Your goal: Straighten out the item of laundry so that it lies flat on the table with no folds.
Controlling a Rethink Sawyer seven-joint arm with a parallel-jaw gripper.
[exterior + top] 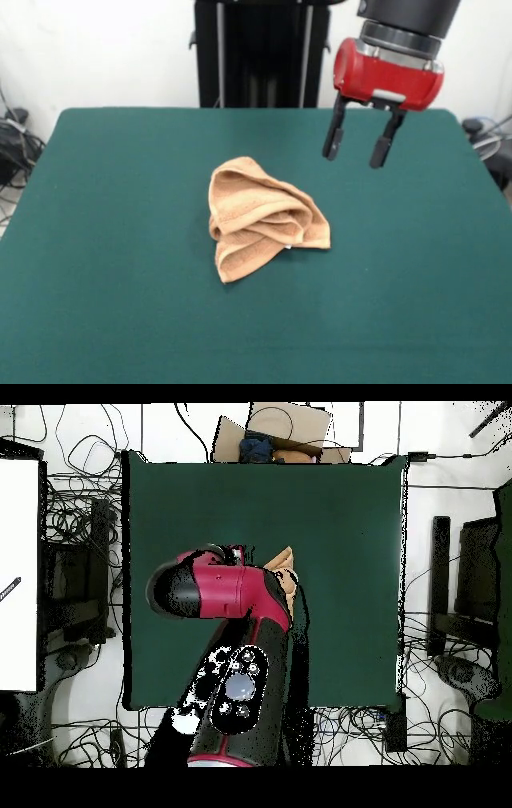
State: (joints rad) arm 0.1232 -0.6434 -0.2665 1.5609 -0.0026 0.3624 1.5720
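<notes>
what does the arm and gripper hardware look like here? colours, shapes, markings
The arm is red and black with rounded housings; from overhead a black panel with a pale round button and smaller ones sits on its upper link. In the front view a dark grey ringed cylinder leads into a glossy red wrist block. The gripper has two slim black fingers on a small pale mount. Cables visible around the table.

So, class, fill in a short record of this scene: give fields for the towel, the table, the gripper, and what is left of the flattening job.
towel: orange-tan towel, crumpled in a folded heap near the table's middle; mostly hidden under the arm in the overhead view
table: dark green table
gripper: gripper open, raised above the table, apart from the towel, at its right in the front view
contact: none
job left: towel not yet flat; folds remain
</notes>
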